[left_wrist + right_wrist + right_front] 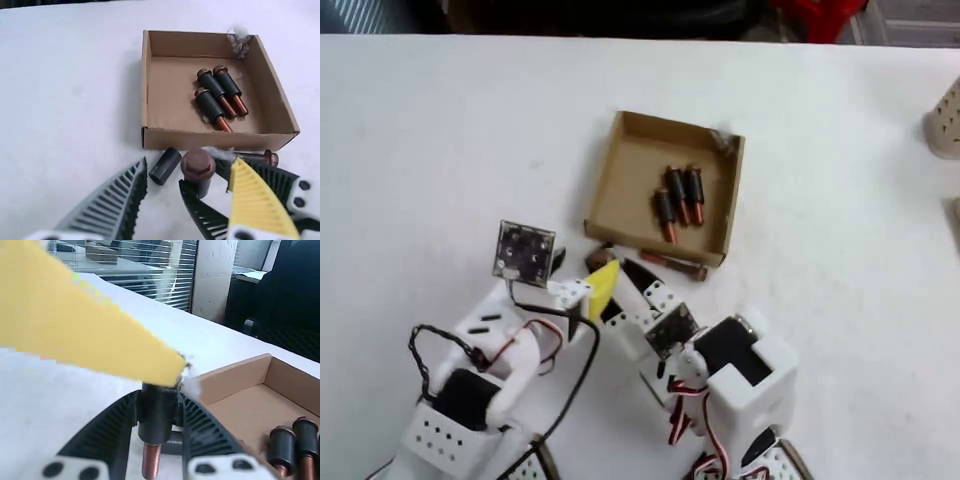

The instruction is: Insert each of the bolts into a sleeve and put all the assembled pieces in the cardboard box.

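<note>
1. The left gripper (190, 163) stands wide open and holds nothing. Its grey finger (117, 197) is on the left of the work spot and its yellow finger (255, 200) is on the right, on the near side of the box.
2. Between these two fingers a loose sleeve (165, 165) lies on the table (440, 130), just left of the held piece.
3. The held piece (198, 167) is a bolt already sitting in its sleeve. The right gripper (157, 405) is closed on the sleeve, with one of its black fingers (205, 432) on each side.
4. Just right of it, a loose bolt (260, 157) lies along the near wall of the cardboard box (650, 243). Three assembled pieces (678, 200) lie inside.
5. The step in hand seems to be the fourth piece, and the insertion looks finished. The next move calls for the right arm to lift the piece over the near wall and release it inside. The yellow finger is very close and should give way first. One bolt and one sleeve then remain.
6. The left wrist view gives the bolt head seated on the sleeve, and the two loose parts. The right wrist view gives the threaded end coming out of the sleeve's other end. The high view gives the layout: both arms meet just near of the box.
</note>
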